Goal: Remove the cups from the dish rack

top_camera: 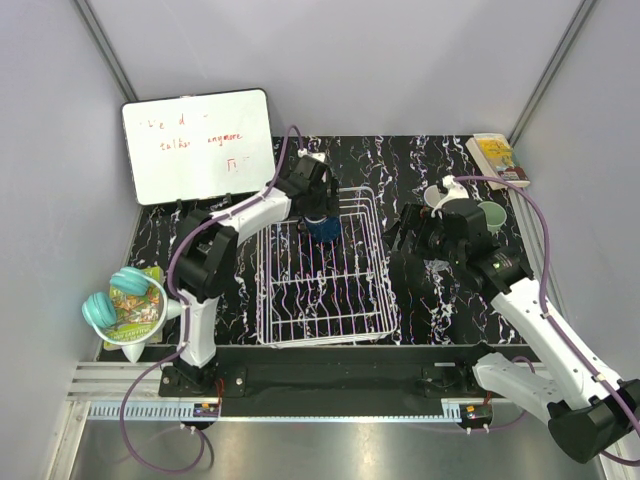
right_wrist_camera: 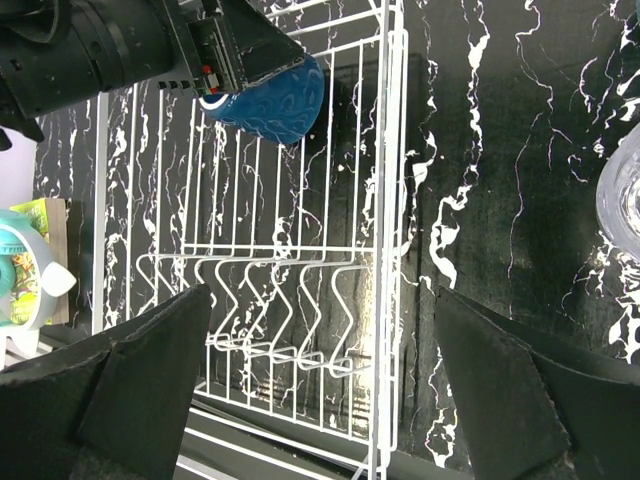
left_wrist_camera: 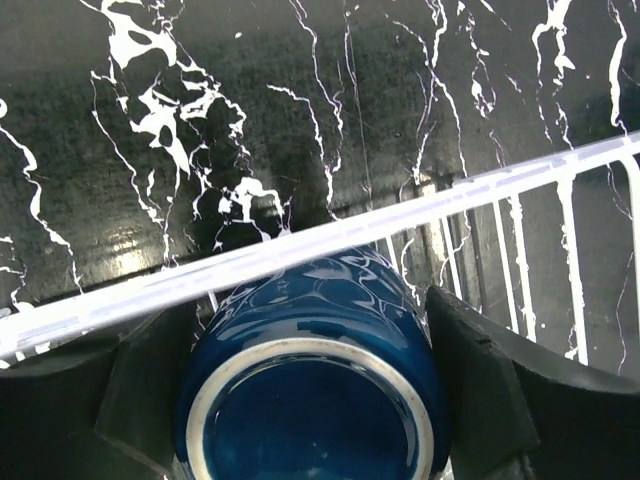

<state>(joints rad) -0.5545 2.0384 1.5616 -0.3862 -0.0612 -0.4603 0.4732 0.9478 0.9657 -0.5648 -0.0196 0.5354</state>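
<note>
Navy mug (left_wrist_camera: 310, 400) is at the far end of the rack (top_camera: 320, 290), with the left gripper (left_wrist_camera: 310, 330) closed on its sides. Right gripper (right_wrist_camera: 322, 300) is spread wide with nothing in it, above the surface (top_camera: 440, 310) just right of the rack. Green tumbler (top_camera: 490, 213) and a clear glass (right_wrist_camera: 622, 190) stand further right on the surface.

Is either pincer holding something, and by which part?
The left pincer grips the dark blue mug by its sides near the base. The right pincer is open and holds nothing.
</note>
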